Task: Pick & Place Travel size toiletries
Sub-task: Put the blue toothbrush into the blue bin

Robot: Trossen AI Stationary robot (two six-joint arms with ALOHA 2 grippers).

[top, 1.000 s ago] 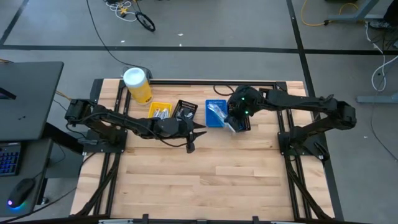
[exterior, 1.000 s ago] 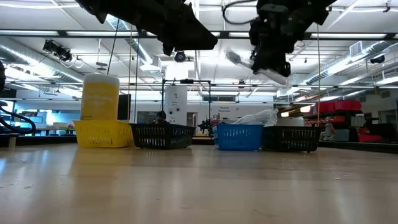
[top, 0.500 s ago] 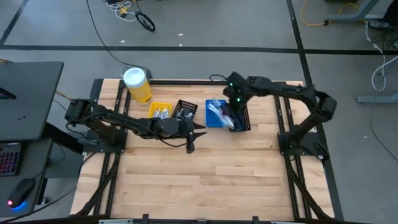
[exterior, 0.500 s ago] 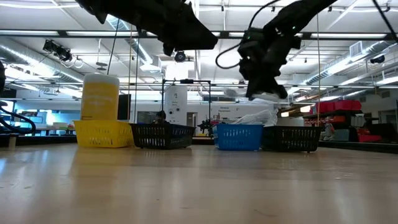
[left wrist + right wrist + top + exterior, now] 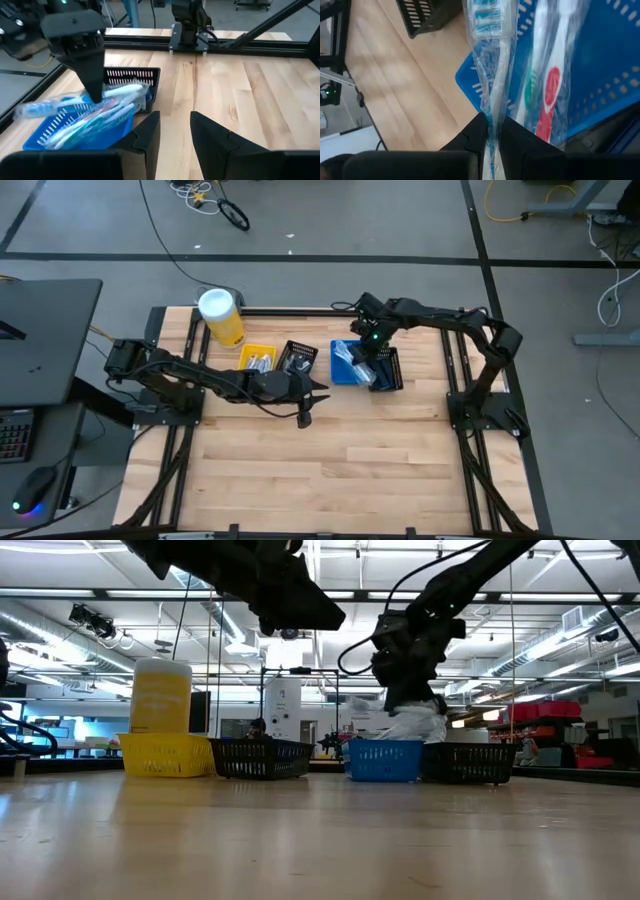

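Observation:
My right gripper [image 5: 365, 352] hovers low over the blue bin [image 5: 340, 370], shut on a clear-wrapped light-blue toothbrush [image 5: 492, 65]. Other wrapped toothbrushes, one red-white [image 5: 550, 90], lie in that bin [image 5: 75, 135] and stick out over its rim. My left gripper [image 5: 172, 130] is open and holds nothing; it hangs above the table near the table's middle [image 5: 305, 395], pointing toward the blue bin. White tubes [image 5: 258, 361] lie in the yellow bin. My right gripper pinches the toothbrush between its two fingers at one end of the clear wrapper [image 5: 490, 125]. The fingers [image 5: 92, 82] come from above, pointing down into the blue bin. The brush reaches away from the fingers across the toothbrushes lying in the bin, its bristle head [image 5: 485, 15] farthest off.
Four small bins stand in a row near the far edge: yellow [image 5: 257, 358], black [image 5: 297, 358], blue, black [image 5: 388, 370]. A tall yellow canister with a white lid [image 5: 222, 315] stands at the far left. Bare wood lies toward the near edge [image 5: 330, 470].
My right gripper has moved from above the right-hand black bin toward the table's left and far edge and has come down over the blue bin, staying shut on the wrapped toothbrush. The toothbrush has come down onto the others in the blue bin.

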